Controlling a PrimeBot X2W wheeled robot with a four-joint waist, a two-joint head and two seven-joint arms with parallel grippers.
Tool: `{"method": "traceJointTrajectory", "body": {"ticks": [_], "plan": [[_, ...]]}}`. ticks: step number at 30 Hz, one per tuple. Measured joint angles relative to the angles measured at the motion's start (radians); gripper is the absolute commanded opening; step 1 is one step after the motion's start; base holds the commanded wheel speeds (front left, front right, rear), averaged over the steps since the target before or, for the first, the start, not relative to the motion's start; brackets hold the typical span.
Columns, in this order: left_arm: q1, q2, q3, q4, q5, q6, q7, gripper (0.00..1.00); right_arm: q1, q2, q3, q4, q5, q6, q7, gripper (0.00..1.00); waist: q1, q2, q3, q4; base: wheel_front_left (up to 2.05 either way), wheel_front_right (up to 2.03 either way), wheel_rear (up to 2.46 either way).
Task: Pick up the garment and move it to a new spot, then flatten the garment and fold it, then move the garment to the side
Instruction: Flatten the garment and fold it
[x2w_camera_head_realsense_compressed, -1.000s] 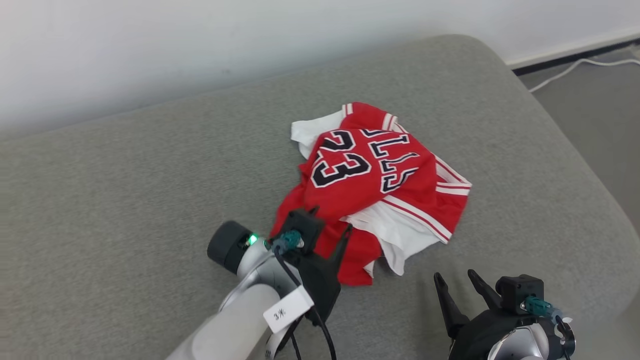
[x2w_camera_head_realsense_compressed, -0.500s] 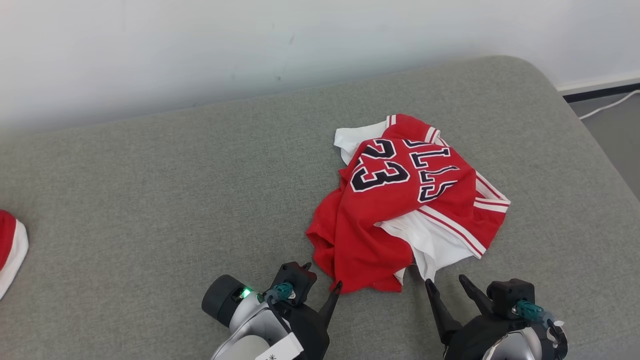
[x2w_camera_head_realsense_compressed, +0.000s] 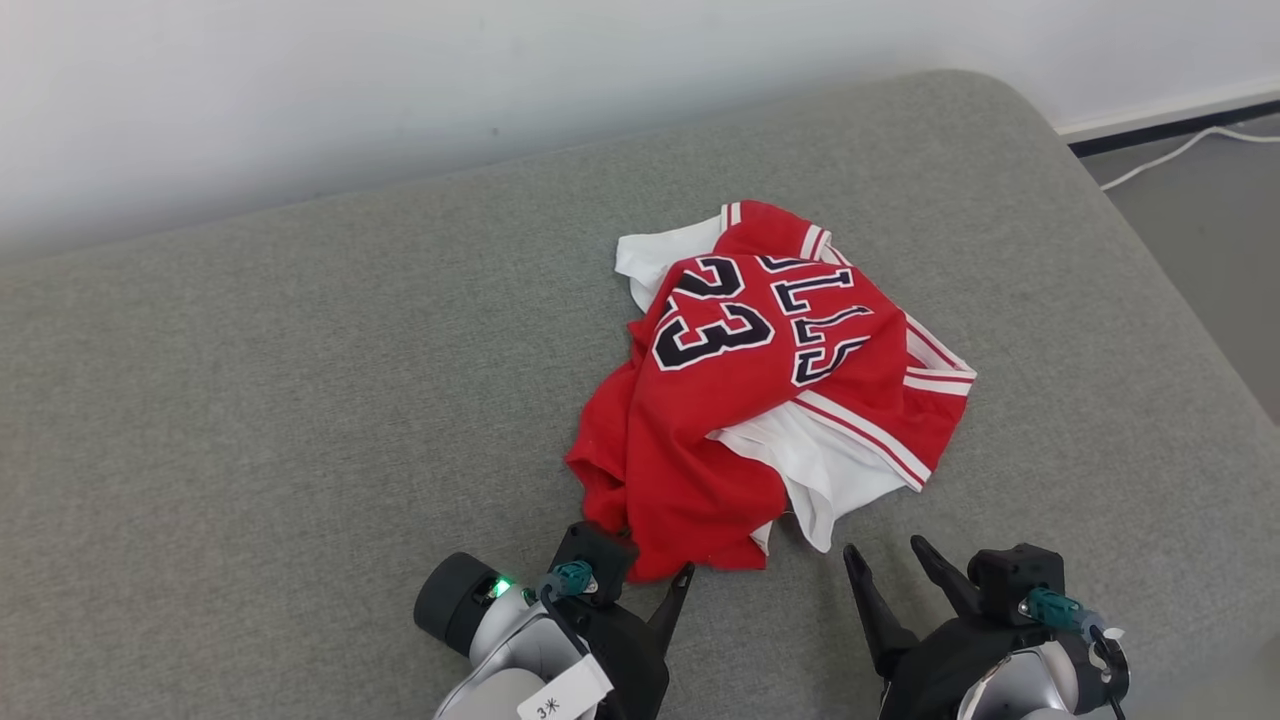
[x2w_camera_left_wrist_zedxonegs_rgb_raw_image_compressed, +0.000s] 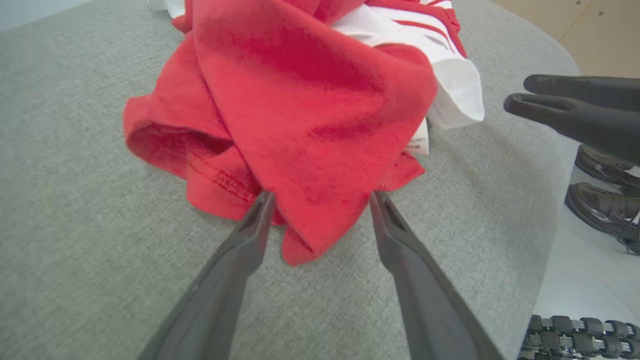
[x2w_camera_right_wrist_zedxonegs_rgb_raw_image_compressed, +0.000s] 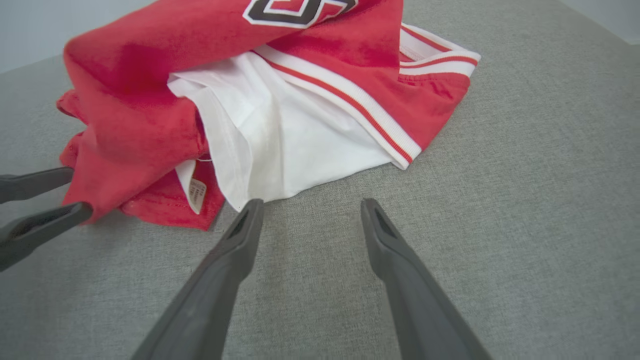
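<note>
The garment (x2w_camera_head_realsense_compressed: 760, 400), a red jersey with white trim and a black "23", lies crumpled in a heap on a grey upholstered cushion (x2w_camera_head_realsense_compressed: 250, 400). White fabric shows at the heap's far edge and spills out from under a red-and-white striped band on its near right side.

At the garment's near edge, the left gripper (x2w_camera_left_wrist_zedxonegs_rgb_raw_image_compressed: 322, 196) is released, with its two fingers spread wide. A fold of the red hem sits between the tips, which reach the cloth on either side without pinching it.

At the garment's near right corner, the right gripper (x2w_camera_right_wrist_zedxonegs_rgb_raw_image_compressed: 311, 202) is also released and spread. Its left fingertip is just at the edge of the white fabric, and the other tip is over bare cushion. A small care label (x2w_camera_right_wrist_zedxonegs_rgb_raw_image_compressed: 196, 192) hangs at the hem just left of that white corner.

Beyond the garment a pale wall (x2w_camera_head_realsense_compressed: 400, 80) runs behind the cushion. To the garment's far right a white cable (x2w_camera_head_realsense_compressed: 1170, 155) lies on the floor. In the left wrist view, dark shoes (x2w_camera_left_wrist_zedxonegs_rgb_raw_image_compressed: 600, 170) stand on the floor past the cushion's edge.
</note>
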Motion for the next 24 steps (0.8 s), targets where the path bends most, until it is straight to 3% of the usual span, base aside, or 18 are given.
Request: {"method": "traceJointTrajectory", "body": {"ticks": [4, 7, 8, 9, 10, 24], "plan": [[-0.011, 0.000, 0.007, 0.014, -0.006, 0.002, 0.003, 1.00, -0.001, 0.000, 0.020, -0.010, 0.005, 0.044, 0.001, 1.00, 0.0000, 0.0000, 0.011, -0.017, 0.00, 0.00, 0.00], [-0.023, -0.002, 0.019, 0.027, -0.008, 0.006, 0.003, 0.98, -0.002, 0.000, 0.028, -0.013, 0.010, 0.056, 0.001, 1.00, 0.0000, 0.0000, 0.017, -0.025, 0.00, 0.00, 0.00], [-0.027, -0.002, 0.021, 0.034, -0.008, 0.006, 0.004, 0.81, -0.002, -0.001, 0.027, -0.013, 0.010, 0.059, 0.001, 1.00, 0.0000, 0.0000, 0.018, -0.026, 0.00, 0.00, 0.00], [-0.031, -0.004, 0.026, 0.038, -0.012, 0.009, 0.004, 0.33, -0.002, -0.001, 0.027, -0.013, 0.010, 0.060, 0.001, 1.00, 0.0000, 0.0000, 0.019, -0.027, 0.00, 0.00, 0.00], [-0.033, -0.005, 0.031, 0.042, -0.015, 0.013, 0.005, 0.00, -0.002, -0.001, 0.028, -0.013, 0.010, 0.061, 0.001, 1.00, 0.0000, 0.0000, 0.019, -0.028, 0.00, 0.00, 0.00], [-0.037, -0.009, 0.062, 0.075, -0.025, 0.022, 0.010, 0.00, -0.001, -0.006, 0.019, -0.005, 0.011, 0.061, -0.002, 1.00, 0.0000, 0.0000, 0.010, -0.015, 0.00, 0.00, 0.00]]}}
